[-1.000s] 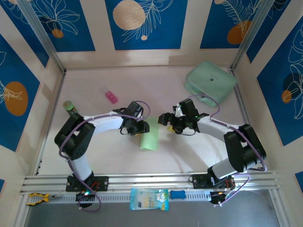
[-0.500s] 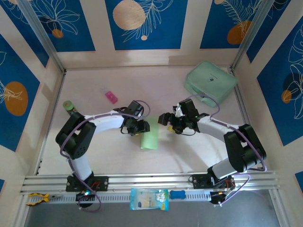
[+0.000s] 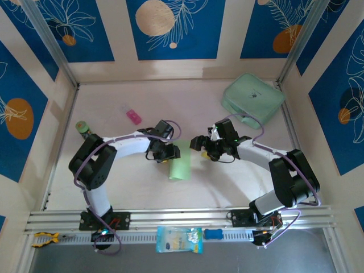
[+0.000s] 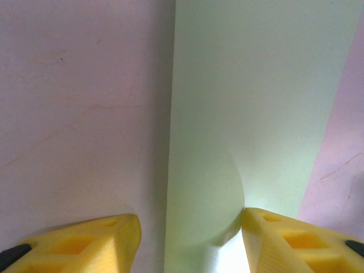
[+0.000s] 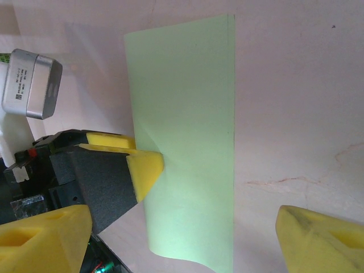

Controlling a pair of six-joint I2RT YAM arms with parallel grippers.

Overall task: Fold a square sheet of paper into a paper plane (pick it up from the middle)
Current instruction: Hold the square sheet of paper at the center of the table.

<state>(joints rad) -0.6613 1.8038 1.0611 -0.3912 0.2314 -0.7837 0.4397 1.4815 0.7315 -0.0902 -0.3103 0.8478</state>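
Note:
The square sheet of paper [image 3: 180, 166] lies mid-table, folded into a narrow pale-green strip. In the left wrist view the paper [image 4: 256, 114] runs lengthwise, with its left edge passing between my fingers. My left gripper [image 3: 170, 154] [image 4: 190, 239] is open at the strip's left edge. One fingertip [image 4: 284, 236] presses on the paper, which bulges beside it; the other rests on the bare table. My right gripper [image 3: 195, 143] [image 5: 182, 244] hangs wide open just right of the strip and touches nothing. From there I see the paper [image 5: 193, 114] and the left gripper's yellow finger [image 5: 145, 168] at its edge.
A thick mint-green zip case [image 3: 253, 98] sits at the back right. A small pink object [image 3: 133, 117] and a green-capped bottle [image 3: 83, 126] are on the left. A blue-green packet [image 3: 178, 239] and yellow tool [image 3: 44, 238] lie on the front rail.
The left arm's elbow has crept slightly to the right. The paper and the right arm have not moved.

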